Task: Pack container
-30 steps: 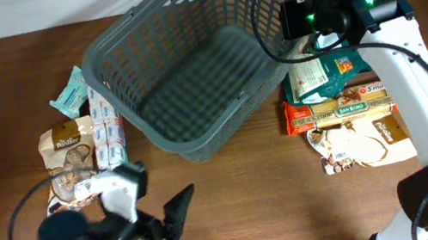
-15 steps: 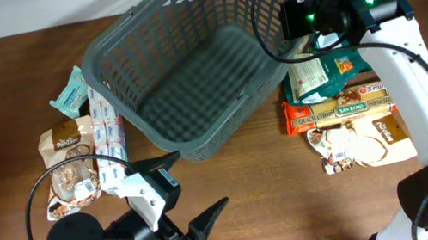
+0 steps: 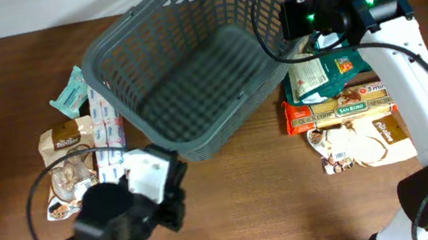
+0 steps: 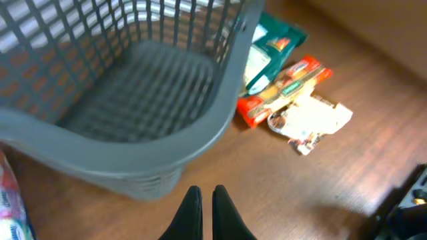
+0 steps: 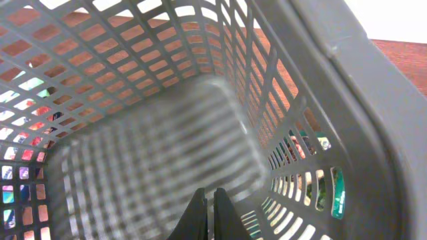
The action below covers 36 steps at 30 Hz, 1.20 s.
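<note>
As it stands at the far middle of the table (image 3: 297,202), turned so that one corner faces the near edge, the container (image 3: 191,85) shows its bare slatted floor and lattice walls.

The right arm runs up from the near right edge along the basket's right side, and its wrist bends over the far right corner. The right gripper (image 5: 209,191) points down inside the basket by the wall, its fingers pressed together on nothing.

The left arm rises from the near left, its wrist aimed at the basket's near corner. The left gripper (image 4: 207,191) hangs over bare wood just short of that corner, jaws closed and empty.

Right of the basket lie a green pouch (image 3: 320,76), a red pasta packet (image 3: 338,108) and a white pouch (image 3: 361,141), overlapping one another. Left of it are a teal packet (image 3: 70,92), white-and-blue packs (image 3: 107,129) and a brown biscuit bag (image 3: 61,141).
</note>
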Tool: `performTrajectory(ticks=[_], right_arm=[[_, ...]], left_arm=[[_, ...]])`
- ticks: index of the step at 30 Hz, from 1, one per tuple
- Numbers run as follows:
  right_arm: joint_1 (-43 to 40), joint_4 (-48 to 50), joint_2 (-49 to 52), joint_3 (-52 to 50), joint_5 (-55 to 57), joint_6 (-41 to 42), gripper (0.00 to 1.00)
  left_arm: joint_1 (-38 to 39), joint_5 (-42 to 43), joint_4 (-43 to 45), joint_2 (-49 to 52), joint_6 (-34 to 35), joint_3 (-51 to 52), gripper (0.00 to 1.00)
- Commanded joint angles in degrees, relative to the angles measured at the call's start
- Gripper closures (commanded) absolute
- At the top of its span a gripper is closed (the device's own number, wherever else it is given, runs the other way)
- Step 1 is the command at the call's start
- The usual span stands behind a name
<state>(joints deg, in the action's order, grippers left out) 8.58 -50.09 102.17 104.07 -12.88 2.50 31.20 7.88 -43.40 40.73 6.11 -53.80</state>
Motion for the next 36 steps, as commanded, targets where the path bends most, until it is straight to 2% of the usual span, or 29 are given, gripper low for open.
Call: performTrajectory(ticks=[1,7,9,11,21,31,36], right_arm=[[0.0,-1.4,-0.4,0.2,1.6,-0.4,0.96],[0.0,-1.8,-0.4,1.0,1.6,-0.4,0.96],[0.0,-1.8,-0.5,1.4,1.6,-0.4,0.96],[0.0,-1.8,-0.5,1.6,1.6,-0.4,0.96],[0.0,-3.2,-0.5,1.6,1.6,-0.4,0.97],[0.0,-5.6,-0.8,1.7,1.8,-0.6,0.96],[0.0,-9.0,-1.4,1.8,4.1,-0.6,0.96]], left_arm=[[5.9,-9.5,-0.2,4.2,3.9,-0.4,0.98],[24.3,-33.3,-1.0,8.2,11.7,-0.4,0.98],[28.3,-40.5,-2.4,9.6,13.9,-0.4,0.98],[30.1,-44.0,-2.7,12.2,14.3,-0.4,0.98],[30.2,-57.9,-0.6,28.7,22.1,-0.4,0.98],[29.9,-66.1,-0.3,28.6,24.7,-0.4,0.98],[25.5,-66.2,-0.1,28.7,24.7,-0.4,0.98]])
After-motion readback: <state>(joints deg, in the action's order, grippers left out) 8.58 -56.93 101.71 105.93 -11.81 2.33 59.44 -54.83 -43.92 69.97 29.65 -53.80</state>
